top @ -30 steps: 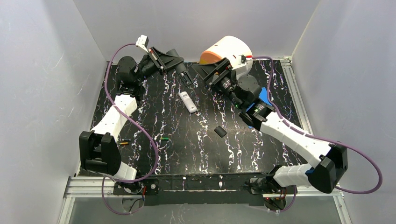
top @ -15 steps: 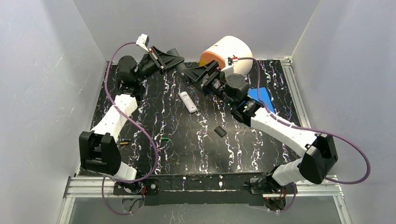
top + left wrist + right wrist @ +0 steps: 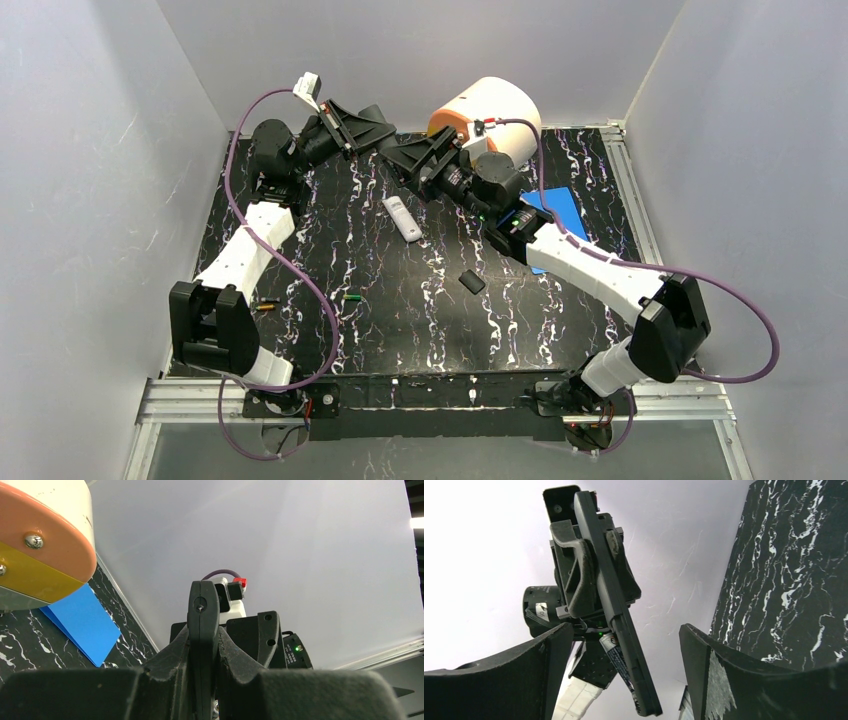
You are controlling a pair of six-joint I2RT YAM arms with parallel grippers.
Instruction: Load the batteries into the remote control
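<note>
My left gripper is shut on a black remote and holds it above the far middle of the table; the left wrist view shows the remote edge-on between the fingers. My right gripper is open and empty, with its fingers on either side of the remote's free end without touching it. A printed cylinder lies against the remote's underside. A green battery and an orange-yellow battery lie on the mat at the near left.
A white remote lies on the mat below the grippers. A small black cover lies near the middle. An orange and white round object stands at the back. A blue card lies under the right arm.
My right gripper has moved a little left to the left gripper, and its open fingers now straddle the black remote. The left arm has barely moved.
</note>
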